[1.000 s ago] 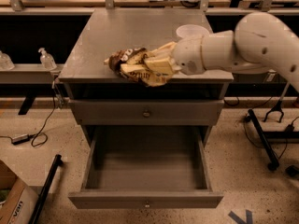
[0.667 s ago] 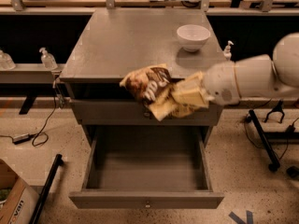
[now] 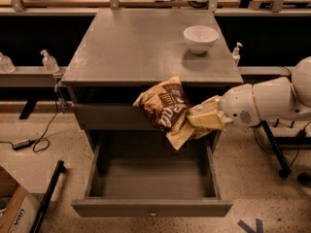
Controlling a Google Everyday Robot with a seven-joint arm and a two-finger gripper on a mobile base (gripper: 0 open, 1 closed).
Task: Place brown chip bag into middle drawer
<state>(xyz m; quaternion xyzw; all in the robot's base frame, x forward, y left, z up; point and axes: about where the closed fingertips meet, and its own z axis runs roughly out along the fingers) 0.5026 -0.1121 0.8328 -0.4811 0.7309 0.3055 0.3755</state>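
The brown chip bag is tan and dark brown with white lettering. It hangs in the air in front of the cabinet, above the back of the open drawer. My gripper comes in from the right on a white arm and is shut on the bag's lower right end. The middle drawer is pulled out below, grey, with a bare floor and a small knob on its front. The bag is above the drawer, not touching it.
A white bowl stands on the grey cabinet top at the back right. A shut top drawer front is behind the bag. A cardboard box and a black pole are on the floor at left. Small bottles stand on side shelves.
The gripper has carried the bag off the cabinet top, forward and down to the right. The bag now hangs in front of the cabinet over the open drawer.
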